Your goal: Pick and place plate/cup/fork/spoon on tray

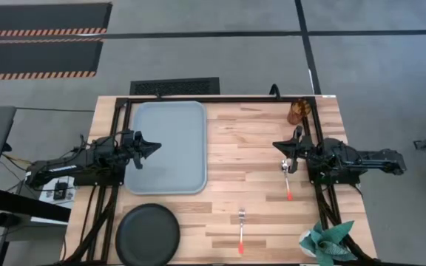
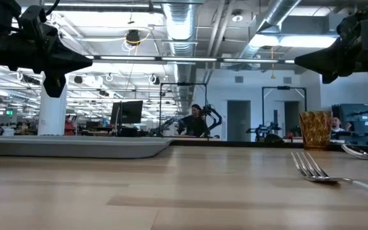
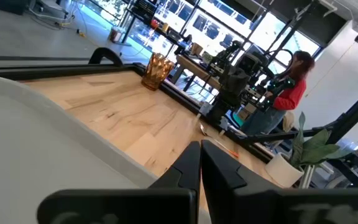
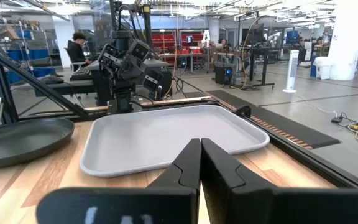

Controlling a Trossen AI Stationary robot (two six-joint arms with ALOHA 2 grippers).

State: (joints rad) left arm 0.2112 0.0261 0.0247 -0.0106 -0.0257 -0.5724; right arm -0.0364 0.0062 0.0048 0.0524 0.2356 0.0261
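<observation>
Both pairs of fingers are pressed together and grip nothing: the left gripper (image 1: 156, 147) hovers over the left part of the tray (image 1: 170, 118), and the right gripper (image 1: 277, 145) hangs above bare wood near the table's right side, just beside the spoon. One light wooden table (image 1: 250, 159) carries everything, with one dark arm reaching in from each side. One pale blue-grey tray lies flat at the far left of the table, with nothing on it. One round black plate (image 1: 148, 233) sits at the near left corner, just off the tray's near edge and apart from it. One amber glass cup (image 1: 297, 112) stands upright at the far right corner, well away from the tray. Two orange-red-handled utensils lie on the wood: one spoon (image 1: 287, 177) on the right, its silver bowl end close under the right gripper, and one fork (image 1: 241, 229) near the front edge, between plate and plant. One potted green plant (image 1: 328, 242) stands at the near right corner. In the room beyond, one person in red (image 3: 291, 87) is standing.
</observation>
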